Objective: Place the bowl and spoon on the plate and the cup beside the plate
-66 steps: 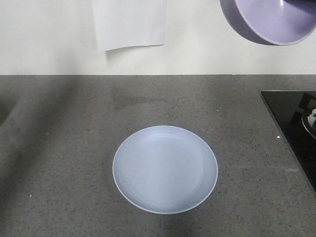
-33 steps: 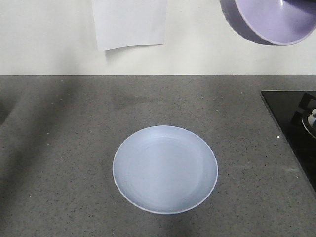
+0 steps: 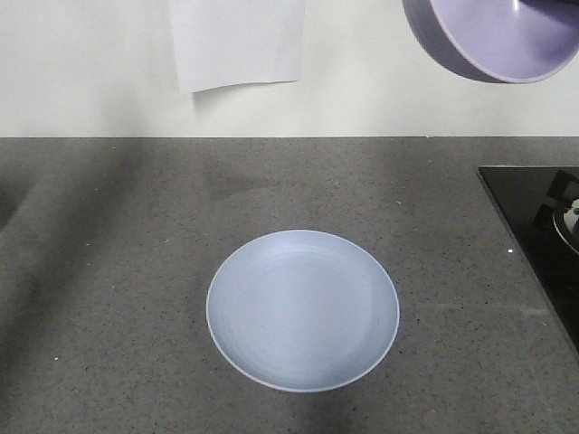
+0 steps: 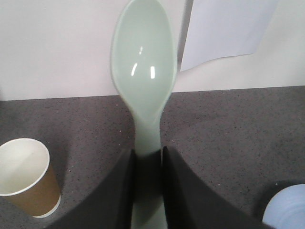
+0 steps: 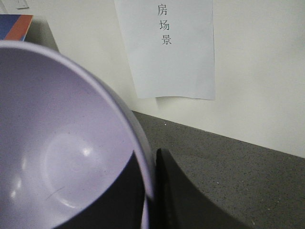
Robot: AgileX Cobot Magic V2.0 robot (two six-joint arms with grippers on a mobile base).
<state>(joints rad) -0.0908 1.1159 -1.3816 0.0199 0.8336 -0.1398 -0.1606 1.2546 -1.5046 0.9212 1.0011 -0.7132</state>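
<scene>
Bowl [image 5: 62, 157] clamped in right pincer [image 5: 150, 191], wall sheet [image 5: 176, 67] behind reads 房场景

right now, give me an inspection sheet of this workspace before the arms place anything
surface: dark speckled countertop; plate lies on it with nothing on it
job's things: bowl held in the air, tilted; spoon held by its handle; cup upright on the countertop
clutter: nothing seen
grippers: left gripper shut on spoon; right gripper clamps the bowl rim
cables: nothing seen
surroundings: white wall with paper sheet; black cooktop at the right
</scene>
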